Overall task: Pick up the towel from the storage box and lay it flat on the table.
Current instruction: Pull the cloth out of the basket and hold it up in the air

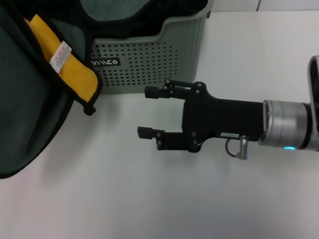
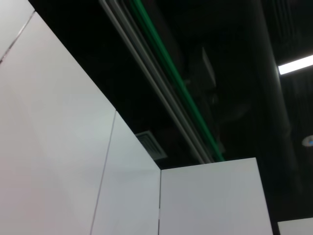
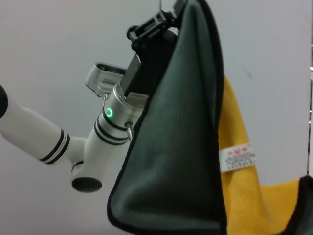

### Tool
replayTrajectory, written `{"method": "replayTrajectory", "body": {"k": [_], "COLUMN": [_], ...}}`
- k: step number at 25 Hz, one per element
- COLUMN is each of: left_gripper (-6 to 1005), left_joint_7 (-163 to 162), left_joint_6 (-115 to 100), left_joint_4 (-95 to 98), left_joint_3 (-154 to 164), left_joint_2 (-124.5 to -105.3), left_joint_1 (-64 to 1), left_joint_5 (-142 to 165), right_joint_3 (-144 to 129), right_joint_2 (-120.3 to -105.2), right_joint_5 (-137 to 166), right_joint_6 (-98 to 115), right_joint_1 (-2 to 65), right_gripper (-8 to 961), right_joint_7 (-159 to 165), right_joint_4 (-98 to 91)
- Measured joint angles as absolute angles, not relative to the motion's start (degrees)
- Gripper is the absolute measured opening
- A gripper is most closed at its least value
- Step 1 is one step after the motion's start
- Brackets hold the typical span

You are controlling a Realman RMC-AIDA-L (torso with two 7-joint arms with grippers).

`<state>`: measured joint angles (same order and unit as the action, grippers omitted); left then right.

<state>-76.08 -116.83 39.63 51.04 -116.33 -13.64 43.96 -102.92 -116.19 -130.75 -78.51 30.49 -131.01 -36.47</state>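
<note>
In the head view, the right gripper (image 1: 145, 112) reaches in from the right edge of the frame, its arm lying level above the white table (image 1: 164, 199). Its two black fingers point toward the left of the frame, spread wide apart, with nothing between them. It sits just in front of the storage box (image 1: 149, 57), a pale green perforated basket at the upper centre, which has dark cloth inside.

The towel (image 1: 30, 109) fills the left side of the frame, dark teal with black edging, hanging in the air with a yellow inner face and a white care label (image 1: 61, 56) showing near the upper left.

In the right wrist view, the left gripper (image 3: 168, 17) appears at the top centre, pinching the towel's upper edge, so the cloth drapes downward across the frame. The left arm rises from the lower left of that frame, white with a green light ring.
</note>
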Motion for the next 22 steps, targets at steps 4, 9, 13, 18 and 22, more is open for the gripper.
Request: {"method": "replayTrajectory", "body": {"k": [4, 9, 13, 18, 22], "left_gripper": [9, 9, 9, 9, 9], "left_joint_7": [-76.5, -76.6, -76.4, -75.2, -71.2], "left_joint_6": [-117.0, -117.0, -117.0, -116.8, -116.8], "left_joint_4": [42.4, 45.3, 46.1, 44.3, 40.3], "left_joint_3": [53.7, 59.9, 61.6, 61.5, 61.4], "left_joint_2": [-117.20, -117.25, -117.40, -117.58, -117.60], "left_joint_1": [-12.1, -10.9, -10.9, -11.5, -11.9], "left_joint_5": [41.5, 37.4, 35.8, 35.8, 36.2], "right_joint_3": [-107.3, -111.0, -116.1, -120.1, -119.6], "right_joint_2": [-116.19, -116.19, -116.19, -116.19, -116.19], "right_joint_5": [-134.8, -139.3, -145.3, -147.0, -147.0], "right_joint_6": [-75.4, -74.5, -71.1, -68.7, -72.1], "right_joint_1": [30.6, 30.6, 30.8, 30.8, 27.9], "right_gripper": [730, 730, 729, 729, 729], "right_joint_7": [-133.2, -136.1, -141.2, -142.5, -142.7], "right_joint_4": [-37.0, -37.2, -38.4, -41.2, -43.0]}}
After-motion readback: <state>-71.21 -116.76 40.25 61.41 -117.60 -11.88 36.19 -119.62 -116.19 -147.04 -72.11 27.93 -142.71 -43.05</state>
